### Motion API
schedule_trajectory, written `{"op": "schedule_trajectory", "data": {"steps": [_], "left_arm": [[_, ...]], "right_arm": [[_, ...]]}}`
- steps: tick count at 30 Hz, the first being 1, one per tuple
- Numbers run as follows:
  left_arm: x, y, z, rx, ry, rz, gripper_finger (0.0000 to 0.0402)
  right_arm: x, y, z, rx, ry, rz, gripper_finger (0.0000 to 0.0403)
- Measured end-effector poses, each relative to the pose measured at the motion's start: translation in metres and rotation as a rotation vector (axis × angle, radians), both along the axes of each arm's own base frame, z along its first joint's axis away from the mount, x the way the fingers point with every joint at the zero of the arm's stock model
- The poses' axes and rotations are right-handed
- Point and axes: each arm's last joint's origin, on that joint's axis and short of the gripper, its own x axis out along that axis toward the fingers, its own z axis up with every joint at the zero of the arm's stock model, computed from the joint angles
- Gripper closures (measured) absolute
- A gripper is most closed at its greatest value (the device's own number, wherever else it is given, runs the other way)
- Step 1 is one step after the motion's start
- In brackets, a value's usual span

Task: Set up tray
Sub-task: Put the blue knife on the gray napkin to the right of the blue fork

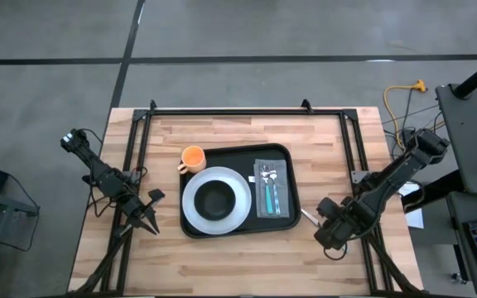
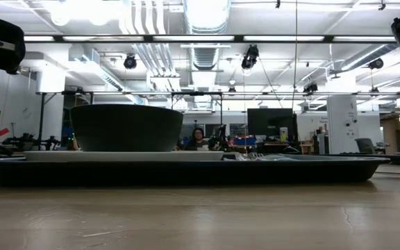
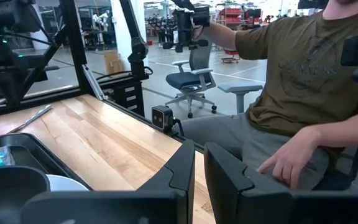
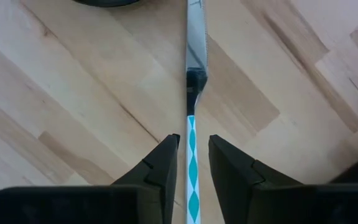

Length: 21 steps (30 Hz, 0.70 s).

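High view: black tray (image 1: 281,220) mid-desk (image 1: 222,265), carrying white plate (image 1: 237,201) with dark bowl (image 1: 215,199) and cutlery (image 1: 270,187); orange cup (image 1: 192,157) touches the tray's far-left corner. Right pincer (image 4: 193,157) low over the desk by the tray's right edge, fingers slightly apart straddling a teal-handled knife (image 4: 195,68), not clamped. Left pincer (image 3: 199,163) off tray's left, narrowly open, empty.

so I count one black tray (image 1: 237,230), one white plate (image 1: 193,205), one dark bowl (image 1: 215,199), one orange cup (image 1: 192,157), and one knife (image 4: 194,68) on the table.
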Motion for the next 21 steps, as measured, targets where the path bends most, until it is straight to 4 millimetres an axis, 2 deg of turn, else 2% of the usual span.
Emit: {"op": "schedule_trajectory", "data": {"steps": [8, 15, 21], "left_arm": [[0.000, 0.000, 0.000, 0.000, 0.000, 0.001, 0.0383], [0.000, 0.000, 0.000, 0.000, 0.000, 0.000, 0.0383], [0.000, 0.000, 0.000, 0.000, 0.000, 0.001, 0.0383]], "right_arm": [[0.003, 0.003, -0.004, 0.006, 0.002, 0.033, 0.0320], [0.004, 0.005, -0.007, 0.018, 0.028, 0.034, 0.0291], [0.011, 0.012, -0.020, -0.001, 0.051, 0.072, 0.0261]]}}
